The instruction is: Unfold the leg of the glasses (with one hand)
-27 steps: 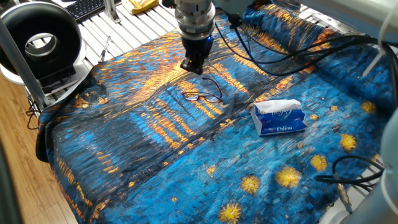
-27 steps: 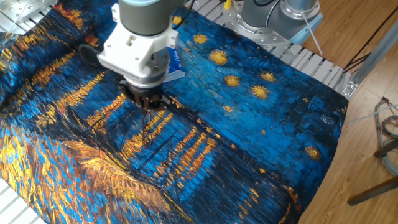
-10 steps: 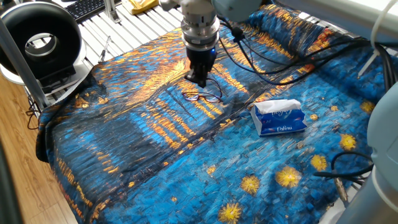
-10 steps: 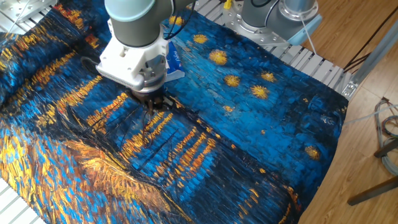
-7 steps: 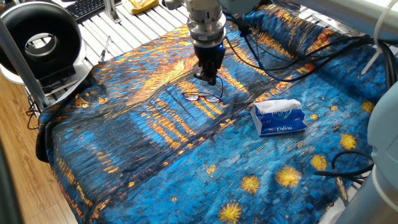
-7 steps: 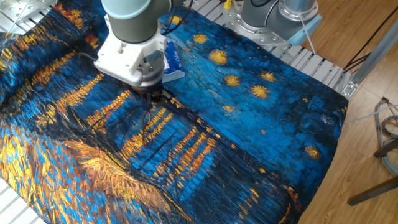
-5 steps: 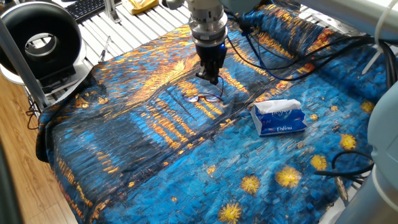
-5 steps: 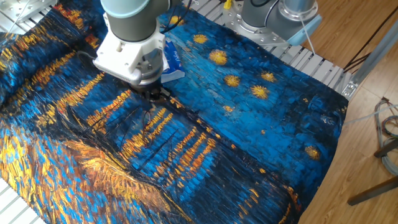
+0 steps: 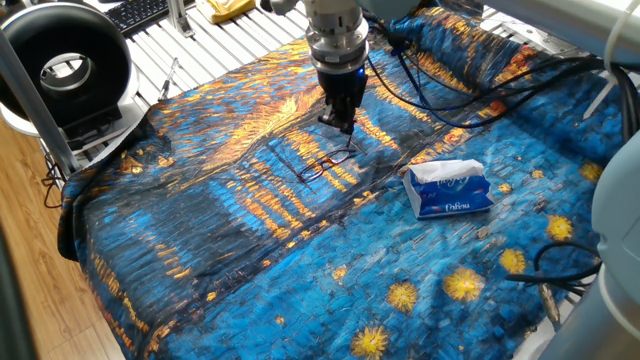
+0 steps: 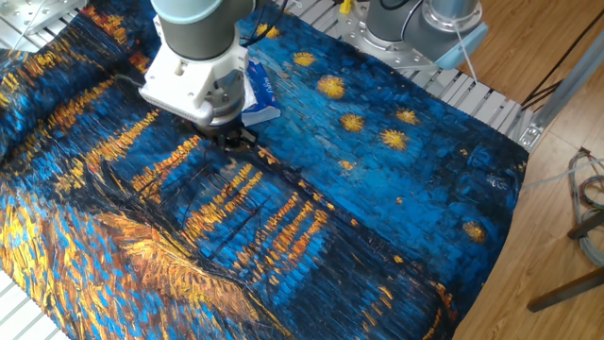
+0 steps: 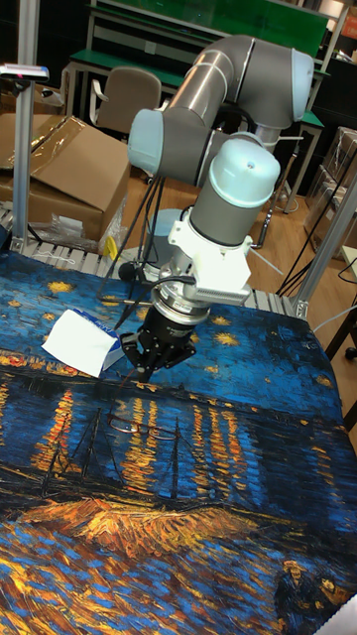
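Note:
The glasses (image 9: 324, 165) lie on the blue and orange painted cloth, their thin dark frame slanting up to the right. Just beyond them my gripper (image 9: 340, 126) points straight down. Its black fingers are pinched together at the end of one slim leg that runs up from the frame. In the other fixed view the gripper (image 10: 230, 140) stands low over the cloth, and the glasses are hard to make out there. In the tall fixed view the gripper (image 11: 140, 375) hangs just above a small oval lens (image 11: 122, 427).
A blue-white tissue pack (image 9: 449, 188) lies right of the glasses, close to the gripper in the other fixed view (image 10: 259, 93). Black cables (image 9: 440, 95) trail across the far cloth. A round black and white device (image 9: 66, 68) stands at the left edge.
My gripper went down to the glasses, then shifted slightly right and nearer. The frame swung with it, from lying level to slanting up to the right.

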Robot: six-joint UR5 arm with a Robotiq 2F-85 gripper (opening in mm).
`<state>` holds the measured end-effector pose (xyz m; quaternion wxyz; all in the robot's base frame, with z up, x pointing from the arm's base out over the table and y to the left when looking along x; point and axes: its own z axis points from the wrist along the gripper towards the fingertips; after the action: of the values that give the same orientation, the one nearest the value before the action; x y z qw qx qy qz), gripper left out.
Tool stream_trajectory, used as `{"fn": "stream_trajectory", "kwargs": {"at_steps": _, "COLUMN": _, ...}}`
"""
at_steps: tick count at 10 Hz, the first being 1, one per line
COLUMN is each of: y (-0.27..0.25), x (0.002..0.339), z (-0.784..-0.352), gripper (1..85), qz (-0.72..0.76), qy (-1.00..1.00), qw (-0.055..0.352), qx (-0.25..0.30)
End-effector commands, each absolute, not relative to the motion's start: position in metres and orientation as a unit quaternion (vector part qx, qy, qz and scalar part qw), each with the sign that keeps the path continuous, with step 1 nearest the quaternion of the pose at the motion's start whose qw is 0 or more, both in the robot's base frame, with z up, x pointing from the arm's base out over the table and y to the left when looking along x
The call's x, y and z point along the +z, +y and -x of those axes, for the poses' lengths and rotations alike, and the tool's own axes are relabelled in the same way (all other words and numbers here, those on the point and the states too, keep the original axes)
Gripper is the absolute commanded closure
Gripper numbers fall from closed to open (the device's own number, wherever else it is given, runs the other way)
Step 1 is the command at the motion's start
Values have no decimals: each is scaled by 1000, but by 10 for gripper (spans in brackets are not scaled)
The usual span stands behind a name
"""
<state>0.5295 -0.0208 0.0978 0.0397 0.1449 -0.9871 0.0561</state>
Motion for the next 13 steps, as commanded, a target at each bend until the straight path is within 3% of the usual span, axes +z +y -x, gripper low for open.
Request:
{"fn": "stream_trajectory", "kwargs": {"at_steps": 1, "y": 5, "x": 103, "z": -539, "gripper": 780, "qz": -145, "qy": -989, "qw": 24, "qx": 33}}
{"fn": "stream_trajectory", "kwargs": {"at_steps": 4, "y": 14, "x": 101, "z": -544, "gripper": 680, "qz": -214, "qy": -976, "qw": 18, "qx": 27}}
{"fn": "stream_trajectory", "kwargs": {"at_steps": 13, "y": 14, "x": 67, "z": -576, "gripper": 623, "qz": -478, "qy": -876, "qw": -21, "qx": 62}}
